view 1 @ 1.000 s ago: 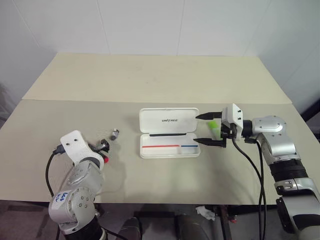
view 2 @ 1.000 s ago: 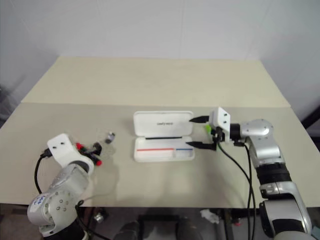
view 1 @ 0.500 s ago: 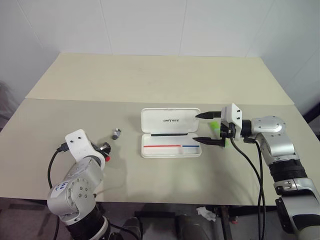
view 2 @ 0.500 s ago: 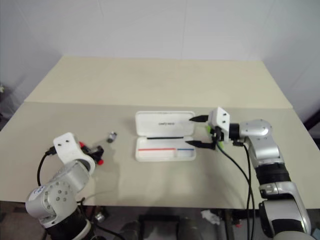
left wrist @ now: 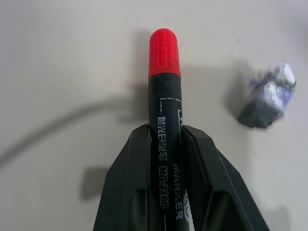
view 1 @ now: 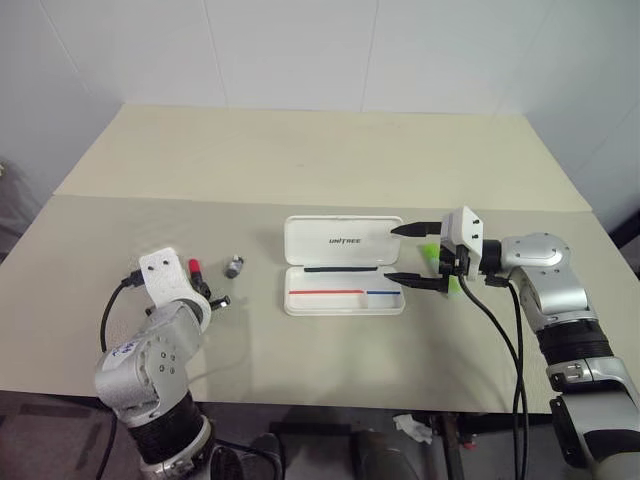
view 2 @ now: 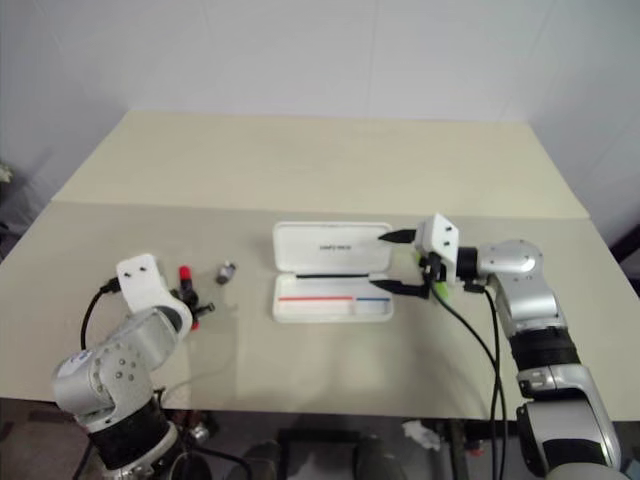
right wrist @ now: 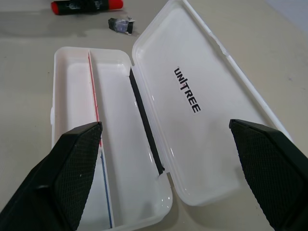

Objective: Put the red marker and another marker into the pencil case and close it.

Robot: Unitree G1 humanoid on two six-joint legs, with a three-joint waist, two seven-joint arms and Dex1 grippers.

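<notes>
Left gripper: since a second earlier the left gripper [left wrist: 166,144] had closed its two fingers on the red marker [left wrist: 165,96], which had lain loose between spread fingers before.
Grip: both black fingers pressed the marker's dark barrel from either side, and the red cap stuck out beyond the tips.
Red marker place: well to the left of the pencil case [view 1: 345,265], low over the table [view 1: 300,160]; whether it had left the tabletop could not be told.
Small grey cylinder [view 1: 233,266]: lay on the table between the red marker and the pencil case, untouched.
Pencil case: lay open, lid flat on the far side, tray with its red and blue stripe on the near side, nothing in it.
Right gripper [view 1: 412,255]: had kept its place at the case's right end, fingers spread wide, grasping nothing.
Green marker [view 1: 431,252]: just right of the case, partly hidden behind the right gripper.
Meaning: the first pick looked secured; carrying the red marker to the tray was the likely next step, with the green marker and the lid not yet handled.
</notes>
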